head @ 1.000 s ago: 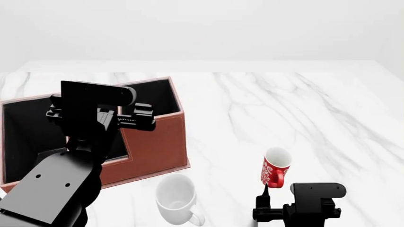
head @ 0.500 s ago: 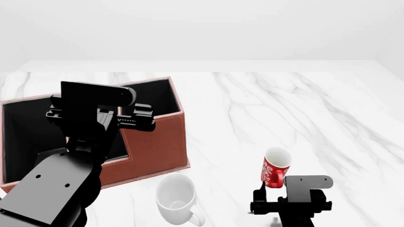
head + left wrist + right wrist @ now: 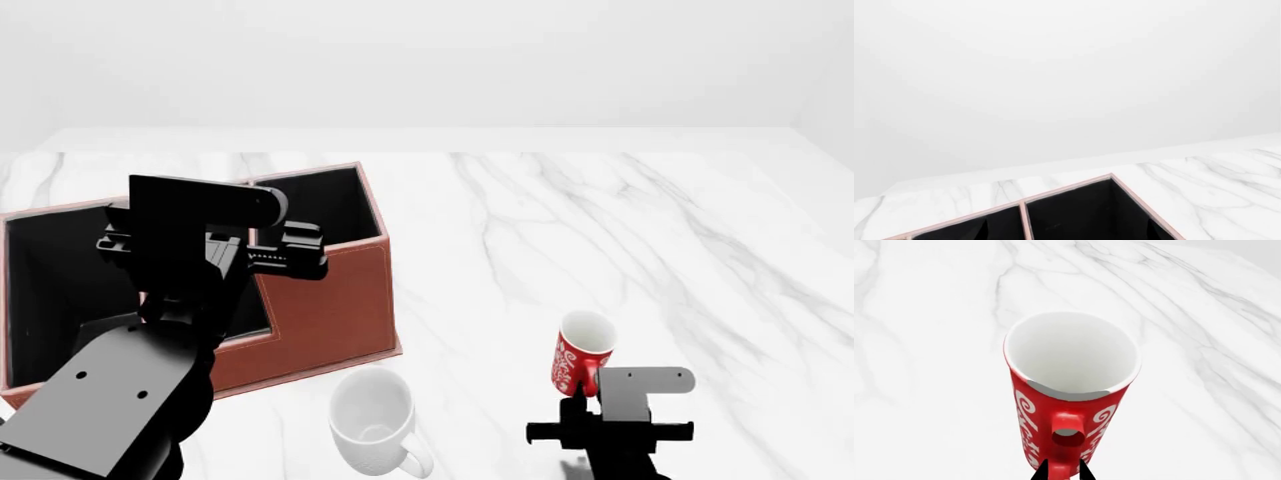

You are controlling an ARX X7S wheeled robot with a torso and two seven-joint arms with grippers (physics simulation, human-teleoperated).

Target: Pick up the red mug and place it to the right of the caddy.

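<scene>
The red mug point(image 3: 583, 355) with white lettering stands upright on the marble table, right of the caddy point(image 3: 334, 300). In the right wrist view the mug point(image 3: 1071, 390) fills the middle, its handle turned toward the camera. My right gripper point(image 3: 1063, 471) has its two black fingertips pressed against either side of the handle's lower end; in the head view the gripper point(image 3: 575, 402) sits just in front of the mug. My left gripper point(image 3: 304, 250) hovers over the caddy's taller corner section; its jaws do not show clearly. The left wrist view shows the caddy's black compartments point(image 3: 1067, 192) only along its bottom edge.
A larger plain white mug point(image 3: 374, 420) lies near the table's front edge, between the caddy and the red mug. Bare marble table point(image 3: 641, 230) stretches behind and to the right of the red mug.
My right gripper has turned at the wrist and moved in toward the red mug's handle. The mug, the caddy and the left arm have not moved.
</scene>
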